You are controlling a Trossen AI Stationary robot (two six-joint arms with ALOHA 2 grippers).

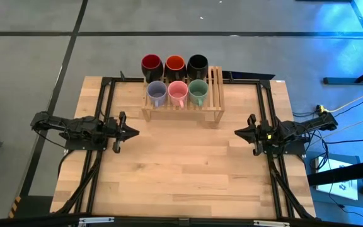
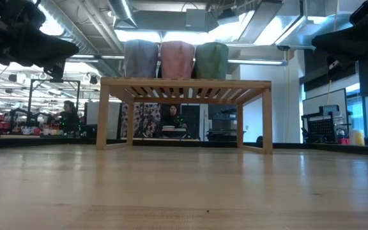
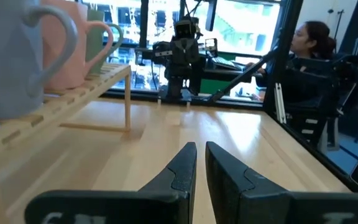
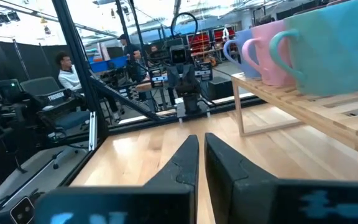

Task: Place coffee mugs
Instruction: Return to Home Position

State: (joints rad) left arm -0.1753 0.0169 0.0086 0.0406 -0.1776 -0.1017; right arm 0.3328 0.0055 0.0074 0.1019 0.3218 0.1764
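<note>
Six coffee mugs stand upright in two rows on the slatted wooden rack (image 1: 214, 108) at the table's far middle. The front row holds the lavender-blue mug (image 1: 157, 93), the pink mug (image 1: 178, 93) and the green mug (image 1: 198, 92). Behind them are the dark red mug (image 1: 151, 64), the red-orange mug (image 1: 174, 64) and the black mug (image 1: 197, 64). My left gripper (image 1: 136, 133) is shut, pointing level toward the table's middle from the left. My right gripper (image 1: 236, 132) is shut and points back at it from the right. Both are near of the rack and hold nothing.
Black frame rails (image 1: 109, 113) run along the table's left, right and far sides under the arms. Bare wooden tabletop (image 1: 181, 164) lies between the two grippers and toward the near edge. People sit at desks (image 3: 309, 43) in the room beyond the table.
</note>
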